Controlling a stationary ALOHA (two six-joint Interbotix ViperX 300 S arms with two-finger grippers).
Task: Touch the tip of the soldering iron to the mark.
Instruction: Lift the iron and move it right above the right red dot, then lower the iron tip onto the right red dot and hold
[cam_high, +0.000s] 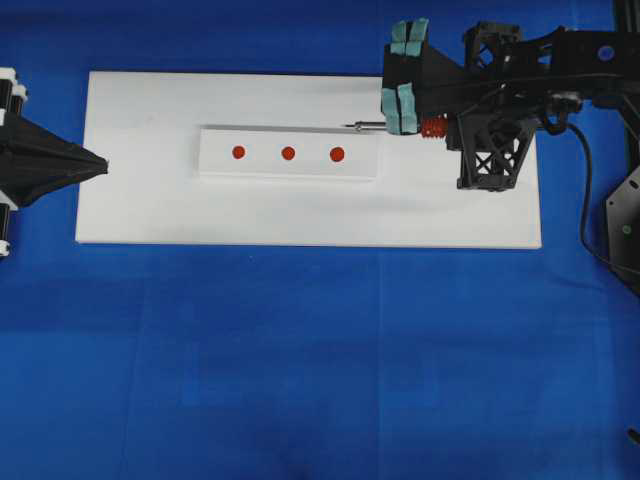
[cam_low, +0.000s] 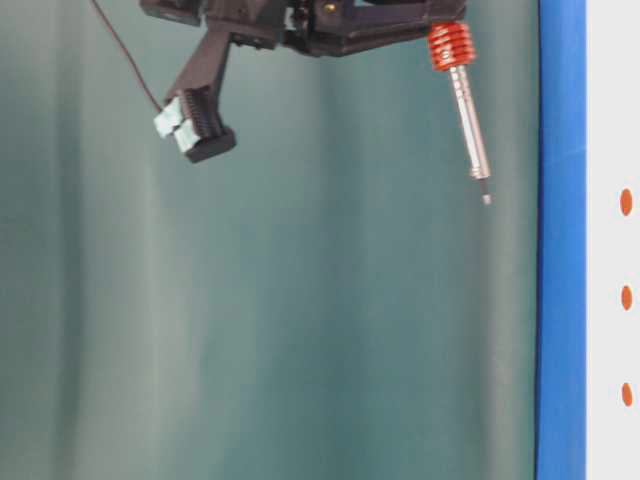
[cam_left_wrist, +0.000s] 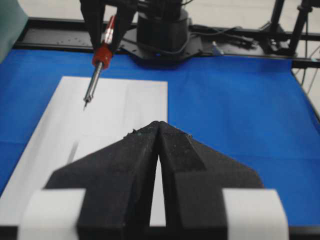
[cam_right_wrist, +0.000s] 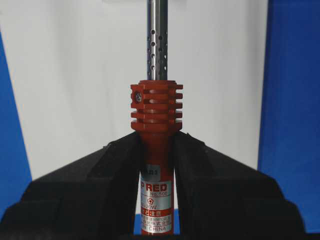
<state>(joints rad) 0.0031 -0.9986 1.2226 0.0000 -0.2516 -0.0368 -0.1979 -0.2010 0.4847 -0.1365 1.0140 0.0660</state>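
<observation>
While the right gripper (cam_right_wrist: 156, 165) clamps the orange-red handle of the iron (cam_right_wrist: 157, 112) between its black fingers (cam_right_wrist: 107, 175), the tool hangs in the air above the white board (cam_high: 150, 215), its tip touching nothing. Seen from overhead, the iron (cam_high: 385, 126) points left from the right arm, and its thin tip sits just beyond the upper right corner of a raised white strip (cam_high: 260, 165) that lies on the board. Three red marks stand in a row on that strip; the right mark (cam_high: 337, 154) is the one nearest the tip, with the middle mark (cam_high: 288, 153) and left mark (cam_high: 238, 152) farther off. The table-level view shows the ribbed collar, the silver shaft and the point of the iron (cam_low: 468, 120) well apart from the board's surface. From the left wrist camera the iron (cam_left_wrist: 96, 75) slants down over the far end of the board, its tip clear of the white surface. The left gripper (cam_high: 100, 163) rests at the board's left edge with its dark wedge-shaped fingers (cam_left_wrist: 115, 170) pressed together at the tips and holding nothing. A black cord (cam_high: 585, 200) trails down from the right arm. A blue cloth (cam_high: 320, 370) covers the table under the board.
</observation>
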